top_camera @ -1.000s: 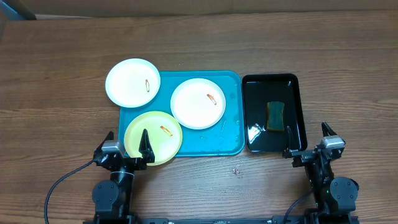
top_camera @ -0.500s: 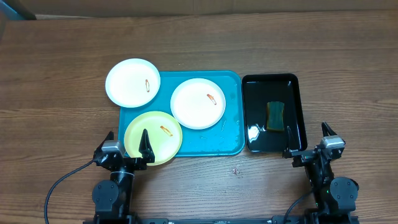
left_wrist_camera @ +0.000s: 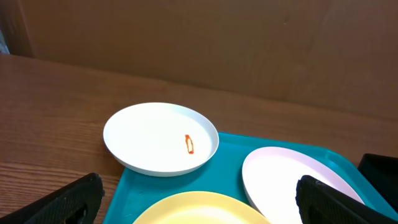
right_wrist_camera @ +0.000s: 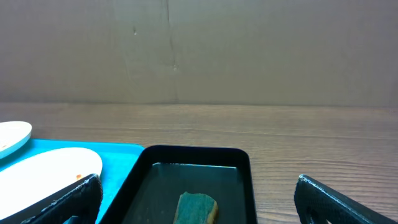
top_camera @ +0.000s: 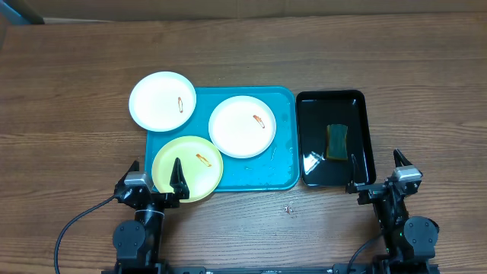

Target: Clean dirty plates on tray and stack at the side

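Here both arms sit low at the near edge of the table [top_camera: 76, 76], and neither holds anything. The left gripper [top_camera: 154, 170] has its jaws spread wide, with the pale yellow-green plate [top_camera: 187, 169] just ahead of them. One finger overlaps the plate's near rim in the overhead view, though whether it touches cannot be told from above. The right gripper [top_camera: 377, 172] is spread equally wide, and just ahead of its jaws lies the black tray [top_camera: 310, 106], holding a green sponge [top_camera: 336, 141].

That split seems deliberate: the cleaning tool lies in front of one arm, the dirty ware in front of the other. Ahead and to the right of the left jaws, a white plate [top_camera: 242, 126] lies flat in the turquoise tray [top_camera: 278, 171]. Farther ahead and slightly left, the second white plate [top_camera: 162, 101] rests partly on the tray's far left corner and partly out over the table.

Each plate carries a small orange smear, so no cleaning shows, and no stack exists at the side. The likely first step is for the right arm to fetch the sponge.
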You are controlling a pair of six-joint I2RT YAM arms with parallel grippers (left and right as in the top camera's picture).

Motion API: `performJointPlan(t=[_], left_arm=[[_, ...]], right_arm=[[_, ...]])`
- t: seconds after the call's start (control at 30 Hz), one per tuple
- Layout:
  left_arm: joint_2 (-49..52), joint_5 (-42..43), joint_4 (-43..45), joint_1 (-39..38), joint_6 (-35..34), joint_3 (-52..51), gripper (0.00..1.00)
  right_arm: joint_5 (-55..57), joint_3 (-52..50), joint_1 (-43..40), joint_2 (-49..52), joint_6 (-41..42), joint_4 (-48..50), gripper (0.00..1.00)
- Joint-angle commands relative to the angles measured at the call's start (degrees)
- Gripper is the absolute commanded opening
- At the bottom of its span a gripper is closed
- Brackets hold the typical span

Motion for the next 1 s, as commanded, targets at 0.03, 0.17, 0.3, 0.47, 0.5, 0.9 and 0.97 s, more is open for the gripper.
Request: performJointPlan(t=[0.03, 0.17, 0.3, 0.47, 0.5, 0.9, 0.97], left_arm=[[-0.59, -0.37, -0.13, -0.26, 0.7, -0.22, 1.0], [-0.59, -0.37, -0.13, -0.26, 0.7, -0.22, 1.0], [-0.59, -0.37, -0.13, -0.26, 0.7, -0.22, 1.0], [-0.59, -0.37, -0.13, -0.26, 0.7, -0.22, 1.0], [-0.59, -0.37, -0.13, -0.26, 0.7, -0.22, 1.0], [-0.59, -0.26, 1.66, -0.26, 0.46, -0.22, 1.0], [-0.59, 0.37, 2.14, -0.26, 0.02, -0.22, 1.0]], right_arm=[[0.37, -0.61, -0.37, -0.5, 0.22, 0.26, 1.0], [0.37, -0.61, -0.37, -0.5, 0.22, 0.26, 1.0], [0.37, -0.61, -0.37, -0.5, 0.22, 0.26, 1.0], [0.37, -0.61, -0.37, -0.5, 0.22, 0.26, 1.0], [0.37, -0.61, -0.37, -0.5, 0.22, 0.26, 1.0], [0.35, -0.61, -0.37, -0.5, 0.22, 0.26, 1.0], [0.04, -0.61, -0.37, -0.5, 0.24, 0.28, 1.0]])
